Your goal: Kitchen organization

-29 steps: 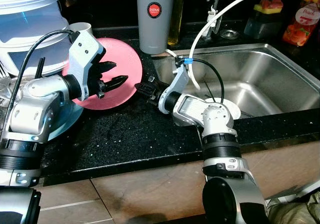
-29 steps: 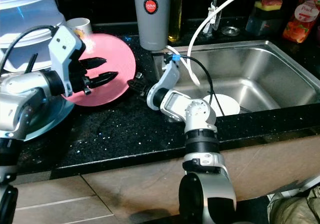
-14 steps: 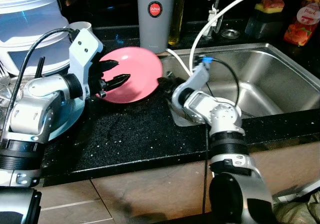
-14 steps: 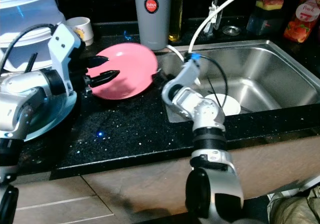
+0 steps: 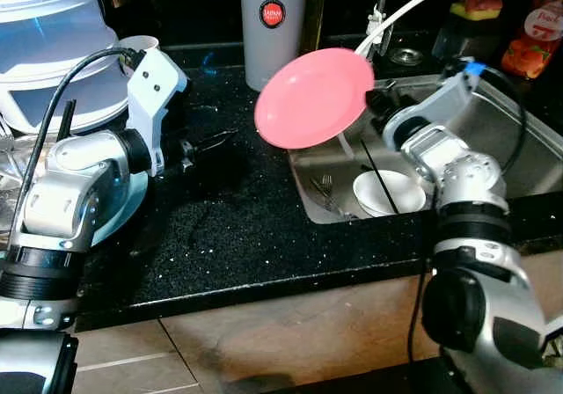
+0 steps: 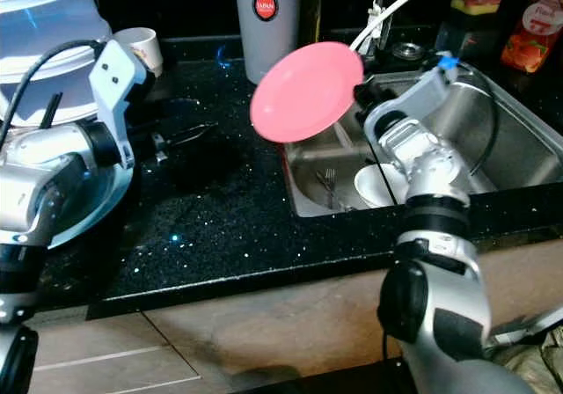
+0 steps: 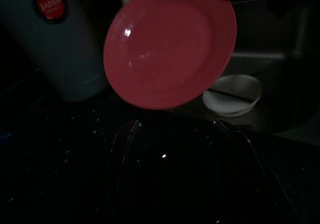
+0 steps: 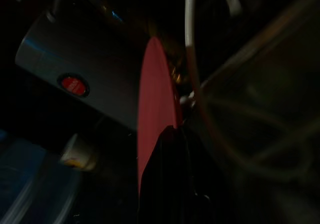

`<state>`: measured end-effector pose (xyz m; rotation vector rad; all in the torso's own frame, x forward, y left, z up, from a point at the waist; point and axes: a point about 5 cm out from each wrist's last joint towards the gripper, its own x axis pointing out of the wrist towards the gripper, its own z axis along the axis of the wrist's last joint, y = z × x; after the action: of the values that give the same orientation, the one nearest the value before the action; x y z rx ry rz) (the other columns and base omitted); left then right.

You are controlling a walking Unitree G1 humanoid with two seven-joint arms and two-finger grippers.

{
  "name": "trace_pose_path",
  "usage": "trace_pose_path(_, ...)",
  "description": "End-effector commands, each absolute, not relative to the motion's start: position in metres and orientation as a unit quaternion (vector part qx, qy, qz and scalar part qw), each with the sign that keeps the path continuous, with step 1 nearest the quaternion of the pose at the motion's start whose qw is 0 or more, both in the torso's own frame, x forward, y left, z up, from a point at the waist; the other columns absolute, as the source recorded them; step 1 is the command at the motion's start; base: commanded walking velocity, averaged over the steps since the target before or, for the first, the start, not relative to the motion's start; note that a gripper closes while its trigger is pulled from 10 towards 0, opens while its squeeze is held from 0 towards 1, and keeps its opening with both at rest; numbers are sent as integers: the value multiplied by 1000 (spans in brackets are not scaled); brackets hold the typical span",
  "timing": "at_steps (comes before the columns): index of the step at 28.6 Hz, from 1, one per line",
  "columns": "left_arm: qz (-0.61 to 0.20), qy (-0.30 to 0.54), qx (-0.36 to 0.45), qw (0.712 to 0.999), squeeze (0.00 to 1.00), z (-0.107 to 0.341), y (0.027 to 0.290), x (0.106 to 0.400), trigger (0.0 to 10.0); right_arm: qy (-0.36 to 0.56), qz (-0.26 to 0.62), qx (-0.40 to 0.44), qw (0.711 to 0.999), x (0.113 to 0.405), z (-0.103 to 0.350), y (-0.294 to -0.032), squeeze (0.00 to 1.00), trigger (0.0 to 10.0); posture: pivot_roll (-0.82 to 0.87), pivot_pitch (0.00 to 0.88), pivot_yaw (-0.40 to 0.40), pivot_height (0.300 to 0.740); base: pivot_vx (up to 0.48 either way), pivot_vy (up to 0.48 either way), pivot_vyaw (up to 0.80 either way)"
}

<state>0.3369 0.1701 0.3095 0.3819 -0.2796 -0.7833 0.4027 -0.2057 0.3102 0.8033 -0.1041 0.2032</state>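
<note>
**Left eye view: plate held up at the sink's edge**

Left eye view shows us the plate point(image 5: 313, 96), pink and round, lifted clear of the surface point(image 5: 220, 227) and tilted, its face turned toward the robot's left. It hangs over the left edge of the sink point(image 5: 519, 148), in front of the grey flask point(image 5: 273, 25).

The right pincer point(image 5: 369, 104) is clamped on the plate's right rim; in the right wrist view we see the plate edge-on, running straight out from between the black fingers point(image 8: 167, 179). So the plate lies to the left of that pincer, and its flat face stands closer to upright than to level. We judge the coming move turns on this: the sink basin is below and to the right of the plate, and a white bowl point(image 5: 389, 192) with cutlery beside it sits on the sink floor almost under it.

The right arm is raised, with its forearm reaching over the sink toward the flask.

The left pincer point(image 5: 211, 141) hovers low over the surface, well left of the plate, its fingers a little apart and holding nothing. The left wrist view looks past them at the plate's face and the bowl beyond. The right arm is the only one touching the plate.
</note>
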Motion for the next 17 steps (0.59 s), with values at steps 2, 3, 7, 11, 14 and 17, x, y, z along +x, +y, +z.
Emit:
trace_pose_path(2,-393,-140,178,891,0,309,163,338,10000,-109,100,356,923,398,336,-221,0,0,42,122,3,740,0,0,0)
trace_pose_path(3,-408,-139,162,888,0,305,152,339,10000,-138,103,318,932,394,349,-230,0,0,42,122,3,740,0,0,0)
trace_pose_path(7,-446,-137,129,875,0,294,127,342,10000,-166,120,270,941,388,362,-236,0,0,36,127,5,740,0,0,0)
trace_pose_path(11,-466,-132,111,868,0,288,110,343,10000,-176,133,233,947,385,367,-237,0,0,30,128,6,740,0,0,0)
trace_pose_path(14,-481,-116,87,865,0,282,94,346,10000,-176,155,192,953,383,368,-232,0,0,23,132,9,740,0,0,0)
trace_pose_path(17,-500,-85,75,858,0,272,74,354,10000,-155,185,75,968,382,354,-214,0,0,10,136,21,740,0,0,0)
